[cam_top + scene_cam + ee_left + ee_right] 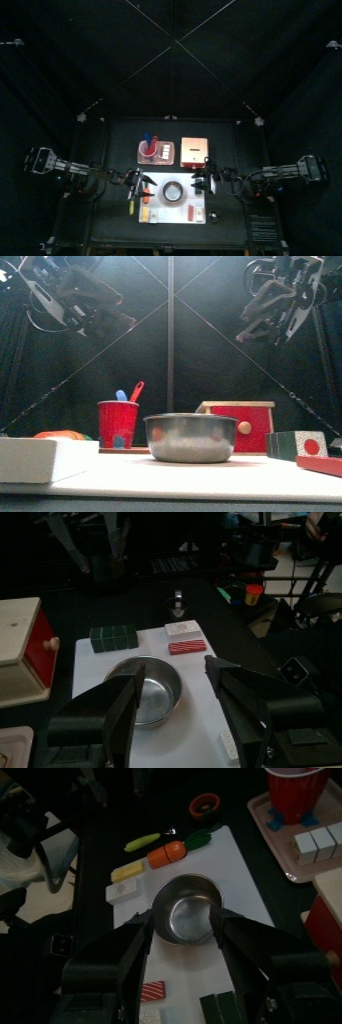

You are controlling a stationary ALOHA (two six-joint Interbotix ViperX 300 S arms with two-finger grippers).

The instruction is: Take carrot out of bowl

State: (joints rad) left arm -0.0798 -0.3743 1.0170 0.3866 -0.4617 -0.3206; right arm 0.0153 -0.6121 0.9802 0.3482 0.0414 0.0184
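Note:
The bowl (187, 911) is a round metal one and stands in the middle of a white mat (254, 878); I see nothing inside it. It also shows as the bowl (190, 437), the bowl (144, 694) and the bowl (174, 190). The carrot (166, 855), a stubby orange piece, lies on the mat outside the bowl, next to a green piece (201, 840). My right gripper (185, 923) hangs open beside the bowl, jaws wide, holding nothing. My left gripper (174, 672) is open too, high at the bowl's other side.
A red cup (118, 422) with utensils and a red box (243, 424) stand behind the bowl. A green block (114, 636) and a red-and-white block (186, 632) lie on the mat. A yellow-green stick (144, 841) and a yellow piece (128, 871) lie near the carrot.

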